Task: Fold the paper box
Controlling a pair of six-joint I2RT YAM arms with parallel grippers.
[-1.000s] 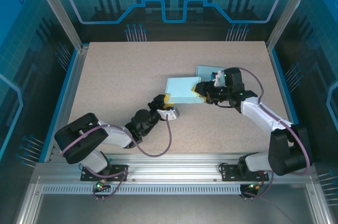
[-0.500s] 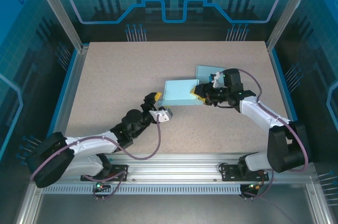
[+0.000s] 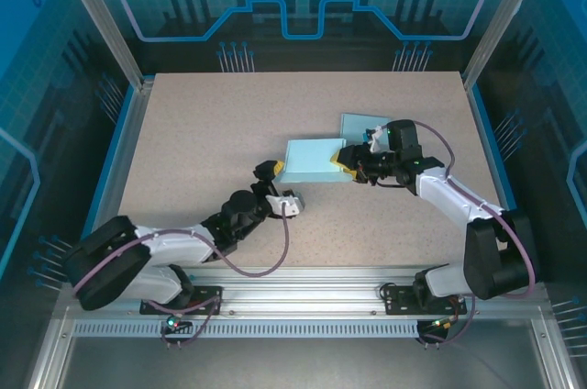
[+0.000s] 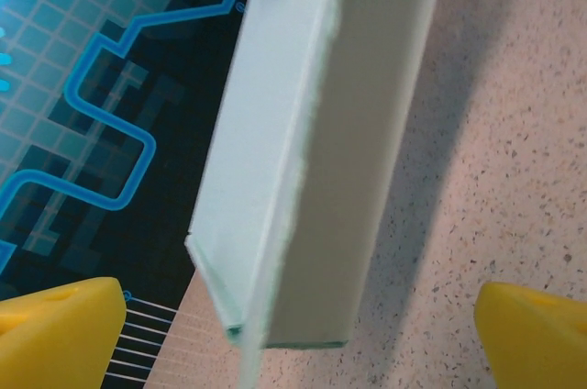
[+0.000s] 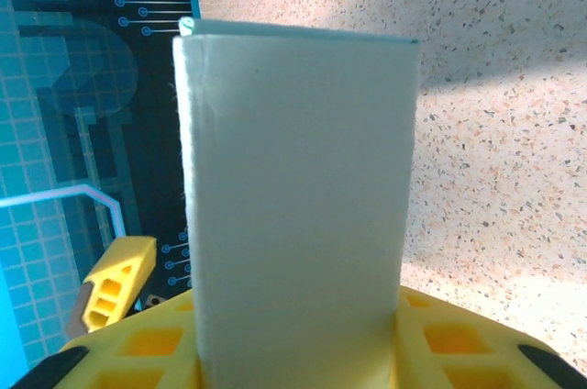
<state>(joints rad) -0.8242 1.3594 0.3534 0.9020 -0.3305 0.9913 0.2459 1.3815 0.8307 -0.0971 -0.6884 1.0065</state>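
nearest, the left gripper (image 3: 280, 185) is seen spread wide and empty, just beside the left corner of the paper box (image 3: 312, 160). the box, judged largely folded into a slab, is set mid-way across the table (image 3: 183, 132) and is pinched at its right edge by the right gripper (image 3: 347, 161). beyond, a pale blue panel (image 3: 360, 122) is laid flat, seemingly yet to be folded.

The right claw (image 3: 345, 162) hides the right edge of the paper box (image 3: 312, 160).

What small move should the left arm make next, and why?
Probably ease the left gripper forward so its open jaws straddle the paper box end. The right gripper clamps the opposite end, and the left wrist view shows the box edge lying between the fingers, untouched.
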